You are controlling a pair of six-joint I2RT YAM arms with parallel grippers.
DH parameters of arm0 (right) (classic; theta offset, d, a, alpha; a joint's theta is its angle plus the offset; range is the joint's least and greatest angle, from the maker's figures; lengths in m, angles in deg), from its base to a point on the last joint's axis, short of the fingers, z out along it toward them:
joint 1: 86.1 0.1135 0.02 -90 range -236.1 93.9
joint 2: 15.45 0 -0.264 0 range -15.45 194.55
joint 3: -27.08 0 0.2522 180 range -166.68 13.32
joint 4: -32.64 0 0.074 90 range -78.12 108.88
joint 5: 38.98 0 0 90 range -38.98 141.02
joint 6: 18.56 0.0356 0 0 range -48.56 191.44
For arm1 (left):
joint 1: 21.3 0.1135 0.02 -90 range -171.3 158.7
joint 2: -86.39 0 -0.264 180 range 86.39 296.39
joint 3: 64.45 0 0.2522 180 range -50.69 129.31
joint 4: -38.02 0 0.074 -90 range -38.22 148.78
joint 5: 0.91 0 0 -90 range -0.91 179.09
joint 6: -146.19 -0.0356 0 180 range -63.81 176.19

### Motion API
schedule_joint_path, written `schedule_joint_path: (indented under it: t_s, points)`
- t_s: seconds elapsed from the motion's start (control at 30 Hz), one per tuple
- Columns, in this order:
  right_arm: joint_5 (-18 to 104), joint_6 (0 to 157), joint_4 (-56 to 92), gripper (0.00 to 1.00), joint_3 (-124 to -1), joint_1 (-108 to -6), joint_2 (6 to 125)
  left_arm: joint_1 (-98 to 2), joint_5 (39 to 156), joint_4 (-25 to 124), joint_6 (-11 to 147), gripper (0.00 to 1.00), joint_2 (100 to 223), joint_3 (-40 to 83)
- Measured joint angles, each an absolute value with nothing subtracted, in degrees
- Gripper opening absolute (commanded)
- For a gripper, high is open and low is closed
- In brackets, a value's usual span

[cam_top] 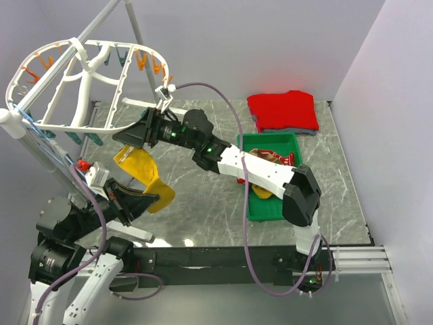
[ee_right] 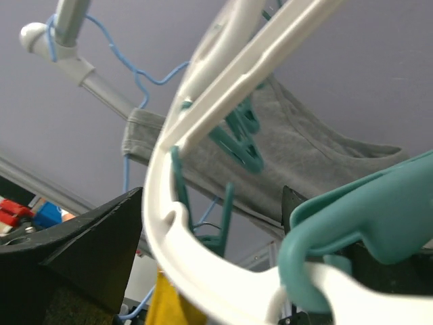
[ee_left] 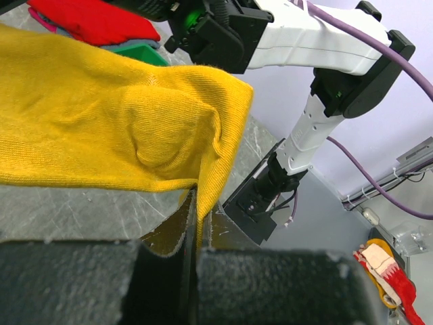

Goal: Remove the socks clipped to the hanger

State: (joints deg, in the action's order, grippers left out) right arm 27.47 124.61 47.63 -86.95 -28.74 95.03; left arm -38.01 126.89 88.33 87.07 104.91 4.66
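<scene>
Nearest me, my left fingers (ee_left: 101,284) are pinched narrow on the lower edge of the mustard-yellow sock (cam_top: 143,172), holding it, still slack, so it can pull down and away. Its upper end reaches just beneath the rim of the hanger (cam_top: 82,95); whether a clip grips it there, I cannot tell. Farther off, my right fingers (ee_right: 74,264) stand wide, straddling that rim beside a teal clip (ee_right: 365,217), probably to squeeze the clip open. The green tray (cam_top: 267,211) sits on the worktop to the right.

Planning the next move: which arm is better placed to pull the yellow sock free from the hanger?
Left. The left gripper is shut on the mustard-yellow sock; the right gripper sits open around the hanger rim, holding no sock.
</scene>
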Motion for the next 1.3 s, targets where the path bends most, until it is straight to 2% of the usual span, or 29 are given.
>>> schedule_joint_path:
  t_s: [0.07, 0.17, 0.3, 0.33, 0.4, 0.43, 0.5, 0.67, 0.87, 0.97, 1.0, 1.07, 1.1, 1.17, 1.2, 1.27, 1.3]
  points:
    - [27.71, 123.97, 46.58, 0.74, -87.69, -28.61, 95.84, -38.01, 126.86, 88.51, 87.07, 0.01, 104.91, 4.66]
    - [27.86, 123.25, 46.12, 0.71, -87.73, -28.47, 96.19, -38.01, 126.89, 88.57, 87.05, 0.01, 104.85, 4.69]
    - [27.82, 122.60, 45.78, 0.56, -87.82, -28.39, 96.23, -38.01, 126.89, 89.01, 86.98, 0.01, 104.82, 4.71]
    - [27.84, 122.44, 45.73, 0.45, -87.86, -28.36, 96.23, -38.01, 126.89, 89.10, 86.94, 0.01, 104.82, 4.71]
    - [27.73, 122.03, 45.80, 0.30, -87.89, -28.30, 96.23, -38.01, 126.89, 89.23, 86.89, 0.01, 104.82, 4.71]
    - [27.99, 121.46, 45.93, 0.12, -87.95, -28.26, 96.23, -37.99, 126.78, 89.27, 86.85, 0.01, 104.82, 4.71]
    - [28.08, 120.83, 47.26, 0.02, -88.04, -28.21, 96.23, -38.01, 126.78, 89.34, 86.85, 0.01, 104.82, 4.71]
    - [27.80, 118.53, 51.65, 0.00, -90.14, -27.93, 95.16, -38.01, 126.82, 89.45, 86.78, 0.01, 104.78, 4.71]
    - [28.87, 118.33, 47.68, 0.00, -89.72, -28.15, 94.22, -38.01, 127.06, 90.67, 86.63, 0.01, 104.56, 4.71]
    - [28.91, 118.23, 47.00, 0.35, -89.50, -28.39, 94.22, -38.01, 127.28, 90.67, 86.63, 0.01, 104.47, 4.71]
    - [28.89, 118.20, 46.76, 0.50, -89.50, -28.39, 94.22, -38.01, 127.28, 90.69, 86.63, 0.01, 104.47, 4.71]
    - [28.91, 118.27, 46.04, 0.66, -89.50, -28.50, 94.22, -38.01, 127.32, 90.69, 86.63, 0.01, 104.45, 4.71]
    - [28.91, 118.71, 45.51, 0.80, -89.50, -28.56, 94.22, -38.01, 127.32, 90.69, 86.63, 0.01, 104.45, 4.71]
    - [28.98, 118.82, 44.00, 0.84, -89.13, -28.61, 94.22, -38.01, 127.35, 90.71, 86.59, 0.01, 104.45, 4.71]
    - [29.00, 118.79, 43.72, 0.90, -88.61, -28.61, 94.22, -38.01, 127.39, 90.71, 86.48, 0.01, 104.45, 4.71]
    - [28.98, 118.71, 43.22, 0.91, -87.30, -28.61, 94.16, -38.01, 127.41, 90.71, 86.24, 0.01, 104.45, 4.71]
    - [28.93, 118.53, 42.78, 0.95, -86.36, -28.61, 94.07, -38.01, 127.41, 90.71, 86.15, 0.01, 104.45, 4.71]
